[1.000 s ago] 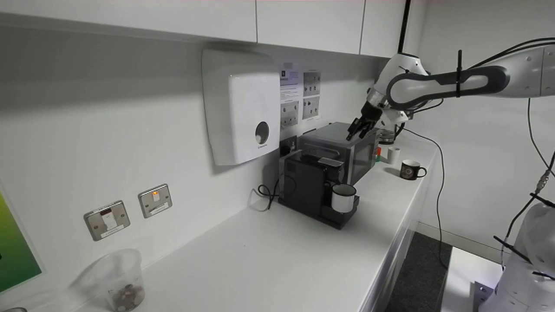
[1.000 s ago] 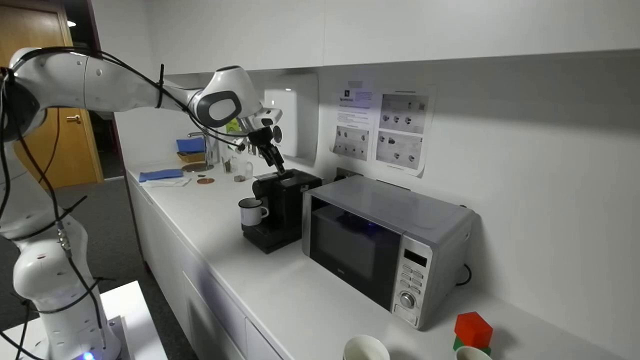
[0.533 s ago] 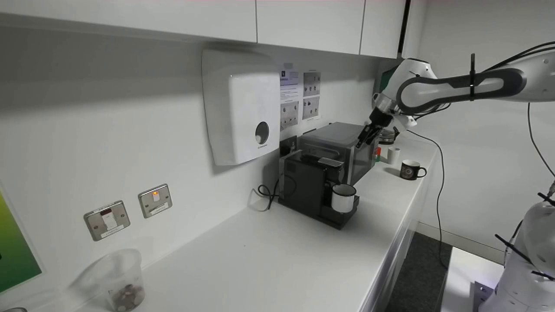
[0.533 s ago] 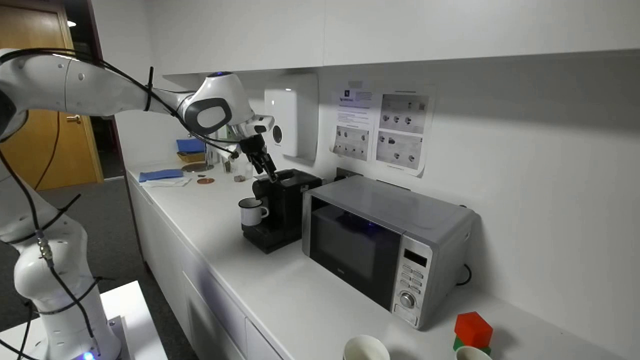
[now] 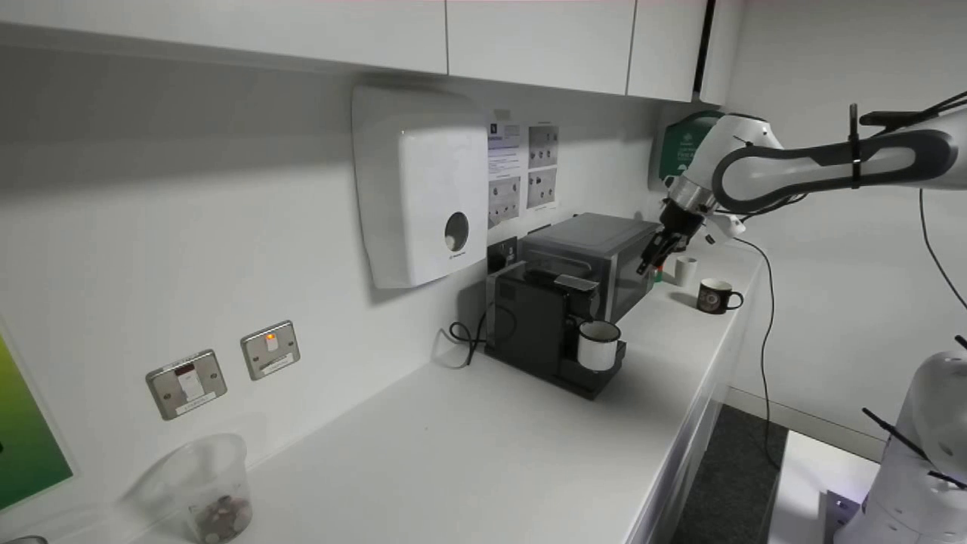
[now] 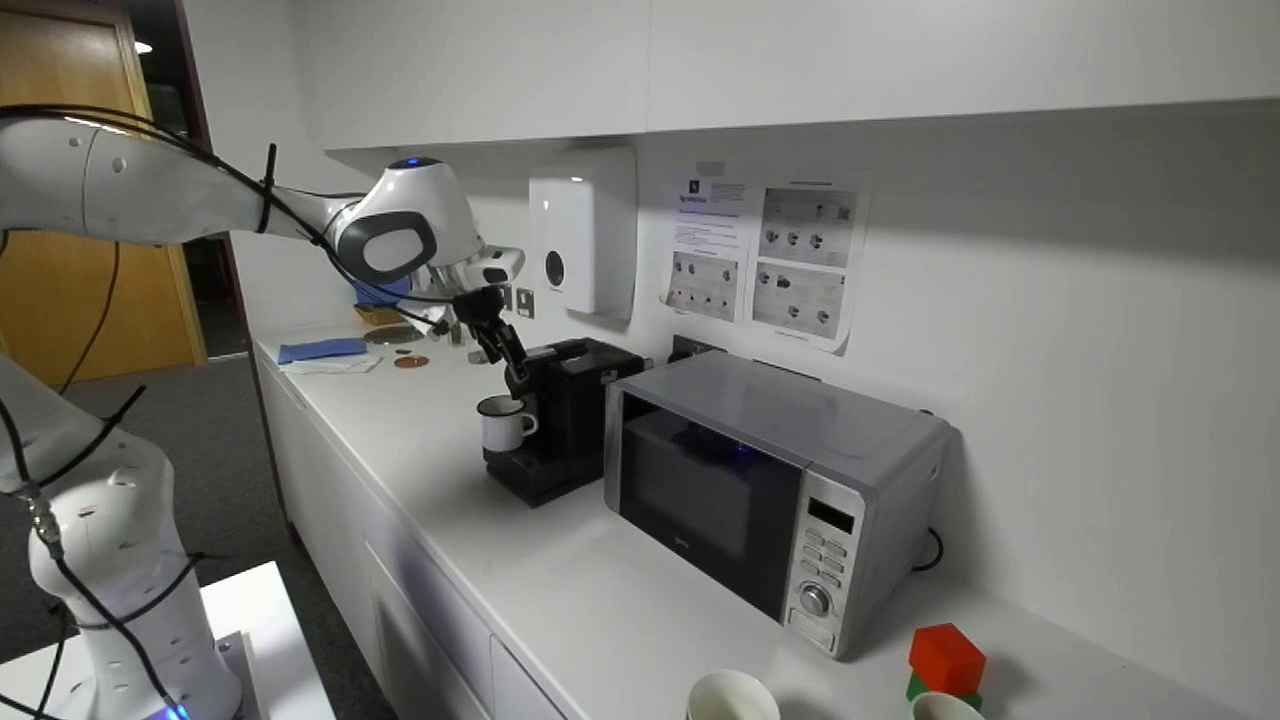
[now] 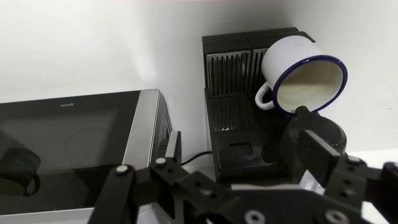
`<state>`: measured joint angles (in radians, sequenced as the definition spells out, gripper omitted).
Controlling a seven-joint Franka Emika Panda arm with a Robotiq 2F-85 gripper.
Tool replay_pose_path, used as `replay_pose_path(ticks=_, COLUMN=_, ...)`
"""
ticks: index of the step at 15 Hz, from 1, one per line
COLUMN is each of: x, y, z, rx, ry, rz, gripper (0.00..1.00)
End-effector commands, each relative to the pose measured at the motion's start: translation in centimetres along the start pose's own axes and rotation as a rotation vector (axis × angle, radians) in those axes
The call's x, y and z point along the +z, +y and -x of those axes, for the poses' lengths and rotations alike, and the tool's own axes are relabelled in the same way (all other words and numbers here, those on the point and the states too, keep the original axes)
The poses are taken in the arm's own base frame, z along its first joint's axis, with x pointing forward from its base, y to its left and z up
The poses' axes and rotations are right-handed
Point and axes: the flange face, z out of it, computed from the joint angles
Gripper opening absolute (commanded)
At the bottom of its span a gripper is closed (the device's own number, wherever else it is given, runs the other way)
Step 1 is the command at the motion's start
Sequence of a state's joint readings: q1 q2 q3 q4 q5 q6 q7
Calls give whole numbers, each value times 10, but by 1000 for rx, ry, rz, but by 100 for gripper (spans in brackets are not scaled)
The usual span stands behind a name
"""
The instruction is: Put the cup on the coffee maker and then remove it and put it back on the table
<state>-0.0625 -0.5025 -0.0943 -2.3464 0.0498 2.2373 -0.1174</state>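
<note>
Knocking the cup (image 6: 503, 428) off the coffee maker (image 6: 575, 405) looks like the main risk. Cause: cup stands off-centre on the tray (image 7: 228, 74), toward the side away from the microwave (image 6: 760, 480), so a sideways brush from the gripper (image 7: 242, 137) could shove or tip it onto the table (image 5: 468, 453). Next risk: the head (image 7: 325, 126) overlaps the cup's rim in the wrist view; touching or just clear, can't tell. A straight lift may catch there, so drawing the cup outward first seems safer. A descent too close in could also bump a finger (image 7: 317, 155) on the head. Handle (image 7: 260, 99) points toward the microwave; a skewed approach might pinch that instead of the body and let the cup swing. Smooth sides could slip under a light grip.

Gripper: fingers spread wide, nothing gripped between them, nothing held. Cup: upright on the tray, near the gripper but apart from it, lower than the fingertips. Not lined up: in the wrist view it lies beyond them, over toward the finger farther from the microwave. In both exterior views the gripper hangs above rim level, on the microwave side of the cup.
</note>
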Motion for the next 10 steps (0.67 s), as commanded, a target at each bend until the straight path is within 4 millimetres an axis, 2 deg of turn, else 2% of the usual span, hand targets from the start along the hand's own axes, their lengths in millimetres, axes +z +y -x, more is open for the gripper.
replay_pose_path(ticks=1, x=-5, y=-3, z=27, rx=-8, ry=-3, rz=-30, gripper=100)
replay_pose_path(ticks=7, x=-1, y=-5, z=44, rx=4, ry=-11, rz=-33, gripper=100)
replay_pose_path(ticks=10, x=5, y=-3, z=37, rx=3, ry=-19, rz=-12, gripper=100)
